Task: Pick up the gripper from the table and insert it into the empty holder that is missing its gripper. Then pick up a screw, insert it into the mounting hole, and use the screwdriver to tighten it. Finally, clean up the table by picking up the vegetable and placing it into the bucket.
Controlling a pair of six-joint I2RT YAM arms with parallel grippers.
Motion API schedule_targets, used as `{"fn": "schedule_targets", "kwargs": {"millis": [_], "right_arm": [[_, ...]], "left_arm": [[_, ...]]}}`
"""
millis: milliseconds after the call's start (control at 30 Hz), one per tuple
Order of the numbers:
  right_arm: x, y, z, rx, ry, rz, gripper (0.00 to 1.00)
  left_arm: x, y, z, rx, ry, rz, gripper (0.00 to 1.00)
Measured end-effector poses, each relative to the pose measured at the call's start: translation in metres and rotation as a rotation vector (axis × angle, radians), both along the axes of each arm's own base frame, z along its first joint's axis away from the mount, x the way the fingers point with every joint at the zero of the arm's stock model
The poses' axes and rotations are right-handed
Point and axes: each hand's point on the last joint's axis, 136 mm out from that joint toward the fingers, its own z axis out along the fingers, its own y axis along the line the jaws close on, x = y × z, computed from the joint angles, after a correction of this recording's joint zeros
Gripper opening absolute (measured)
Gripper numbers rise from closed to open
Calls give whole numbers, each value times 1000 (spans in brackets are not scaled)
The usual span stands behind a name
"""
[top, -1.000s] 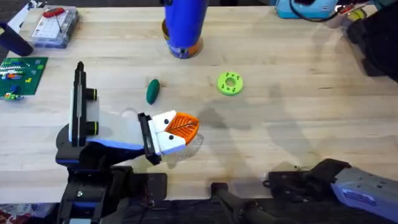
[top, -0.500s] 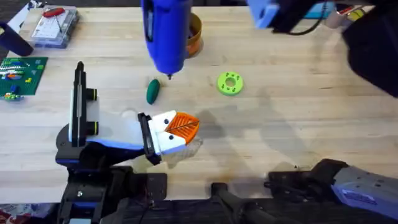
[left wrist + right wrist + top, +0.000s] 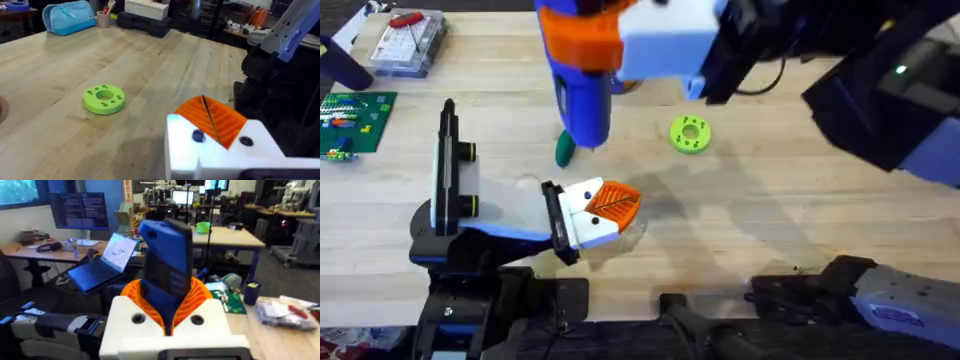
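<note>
Screwdriver [image 3: 578,85] clamped in right gripper [image 3: 620,40], bit hanging over vegetable [image 3: 563,151]. Risk: bit knocks it rolling. Left gripper [image 3: 610,205] pads closed, empty.

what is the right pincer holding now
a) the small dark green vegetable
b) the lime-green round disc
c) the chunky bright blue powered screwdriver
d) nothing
c: the right pincer has its orange ribbed pads clamped on the chunky bright blue powered screwdriver, which the overhead view shows lifted above the light wooden table.
</note>
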Motion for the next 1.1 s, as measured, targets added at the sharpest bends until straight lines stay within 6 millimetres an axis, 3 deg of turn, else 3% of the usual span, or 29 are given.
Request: {"fn": "schedule_targets", "kwargs": {"millis": [433, 733, 1100], "right_arm": [[-12, 7, -8, -12, 13, 37, 26], [-6, 21, -26, -42, 40, 50, 26], [-14, 24, -27, -37, 11, 74, 26]], "left_arm": [[0, 0, 0, 0, 0, 0, 4], [0, 0, 0, 0, 0, 0, 4], [0, 0, 0, 0, 0, 0, 4]]}}
